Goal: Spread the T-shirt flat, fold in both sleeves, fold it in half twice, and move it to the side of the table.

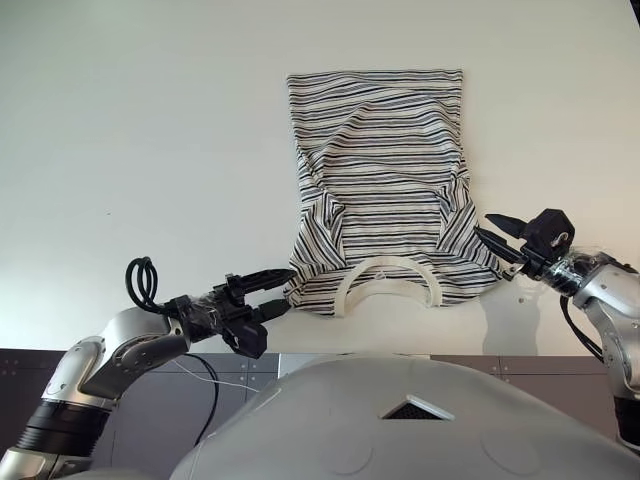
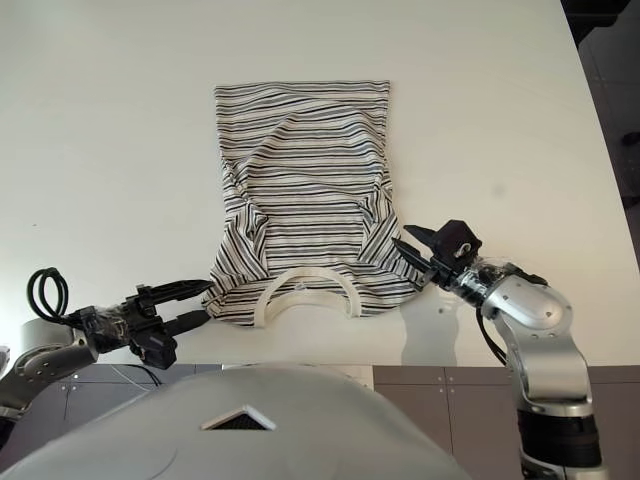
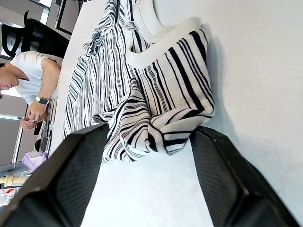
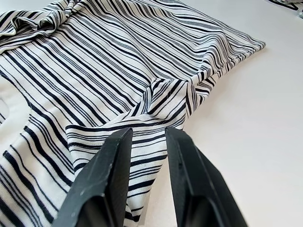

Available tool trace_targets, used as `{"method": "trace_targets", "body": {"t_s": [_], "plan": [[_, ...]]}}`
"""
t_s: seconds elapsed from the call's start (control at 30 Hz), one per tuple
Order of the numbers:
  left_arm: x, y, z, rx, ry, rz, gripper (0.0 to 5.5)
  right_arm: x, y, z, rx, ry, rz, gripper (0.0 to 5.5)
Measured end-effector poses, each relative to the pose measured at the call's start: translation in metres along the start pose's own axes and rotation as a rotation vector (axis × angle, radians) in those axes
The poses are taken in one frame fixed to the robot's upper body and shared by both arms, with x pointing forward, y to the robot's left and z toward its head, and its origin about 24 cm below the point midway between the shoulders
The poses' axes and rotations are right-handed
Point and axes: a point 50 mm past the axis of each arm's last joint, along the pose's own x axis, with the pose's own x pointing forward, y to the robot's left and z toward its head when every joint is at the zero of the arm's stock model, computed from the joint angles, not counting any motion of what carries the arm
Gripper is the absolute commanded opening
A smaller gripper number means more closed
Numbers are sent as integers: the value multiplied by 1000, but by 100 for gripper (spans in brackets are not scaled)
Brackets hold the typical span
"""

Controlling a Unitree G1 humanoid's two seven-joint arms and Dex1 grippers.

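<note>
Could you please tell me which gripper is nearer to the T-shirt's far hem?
Right. The right gripper is at the T-shirt side edge, partway toward the hem; the left gripper is at its near shoulder corner, farther from the hem.

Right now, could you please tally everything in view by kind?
T-shirt: 1
Pincers: 2 (left pincer, right pincer)
Table: 1
Total: 4

Silver-grey left arm (image 1: pixel 120 355) and right arm (image 2: pixel 535 325), black textured jaws, looped black cable (image 1: pixel 143 283) at left wrist
</note>
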Motion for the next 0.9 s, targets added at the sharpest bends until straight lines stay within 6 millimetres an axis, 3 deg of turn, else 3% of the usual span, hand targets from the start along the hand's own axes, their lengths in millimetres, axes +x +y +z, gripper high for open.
{"method": "trace_targets", "body": {"t_s": [0.57,0.67,0.73,0.9], "plan": [[8,-8,-6,-52,-13,-85,32,-2,-3,6,-30,-13,34,126],[6,-9,-7,-96,8,-67,11,-20,-15,19,-173,-16,111,126],[5,-9,-6,-112,22,-59,10,-31,-23,24,-286,-5,153,155],[4,-10,-6,-136,44,-38,10,-57,-30,1,-599,86,325,201]]}}
